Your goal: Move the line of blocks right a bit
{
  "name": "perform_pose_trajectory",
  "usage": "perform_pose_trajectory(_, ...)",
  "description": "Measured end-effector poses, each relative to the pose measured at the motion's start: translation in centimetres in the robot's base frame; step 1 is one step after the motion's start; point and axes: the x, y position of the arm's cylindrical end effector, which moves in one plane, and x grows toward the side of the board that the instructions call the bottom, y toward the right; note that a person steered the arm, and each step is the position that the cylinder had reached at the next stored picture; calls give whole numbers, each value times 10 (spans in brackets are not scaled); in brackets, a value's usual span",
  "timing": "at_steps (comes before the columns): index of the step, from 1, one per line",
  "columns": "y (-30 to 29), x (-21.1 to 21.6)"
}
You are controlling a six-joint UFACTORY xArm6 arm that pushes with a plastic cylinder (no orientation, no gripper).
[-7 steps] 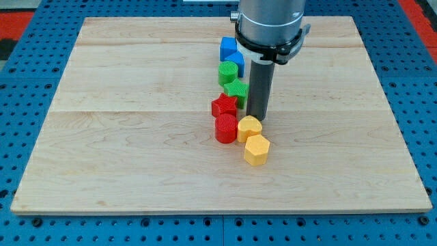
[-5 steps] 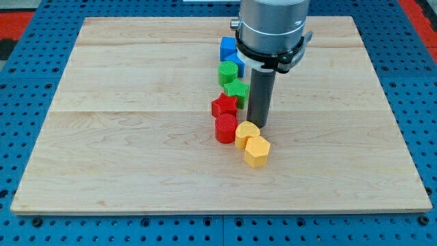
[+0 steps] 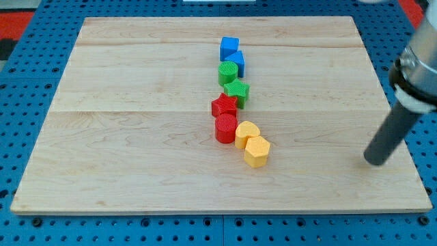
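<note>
My tip point(image 3: 375, 162) sits at the lower right of the board point(image 3: 136, 137), well apart from every block, touching nothing. There are no fingers here to open or close, just a bare rod.

The line itself runs down the middle of the frame, bending as it goes. At the upper end, two blue blocks: a blue cube point(image 3: 229, 46) and a second blue block point(image 3: 238, 63) tucked just below and right of it. Then the green cylinder point(image 3: 228, 72), the green star point(image 3: 236, 91), the red star point(image 3: 224, 106), the red cylinder point(image 3: 226, 128), and at the lower end a yellow heart-like block point(image 3: 248, 132) touching the yellow hexagon point(image 3: 257, 151).

Where are we in the job? I'd call it between pushes, with the rod on the wrong side for a rightward shove. The yellows already sit further right than the reds, so the line looks uneven.

Next move, as I judge it: swing round to the frame's left of the line without clipping the blocks, then nudge them rightward, a few at a time, red pair first.
</note>
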Motion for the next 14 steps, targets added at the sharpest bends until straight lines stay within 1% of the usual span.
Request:
perform_pose_trajectory(1,-22,40)
perform_pose_trajectory(2,-70,51)
perform_pose_trajectory(5,-242,50)
perform_pose_trajectory(6,-256,9)
perform_pose_trajectory(7,-256,-39)
perform_pose_trajectory(8,-256,-66)
perform_pose_trajectory(10,-258,-69)
perform_pose_trajectory(12,-257,-88)
perform_pose_trajectory(14,-233,-94)
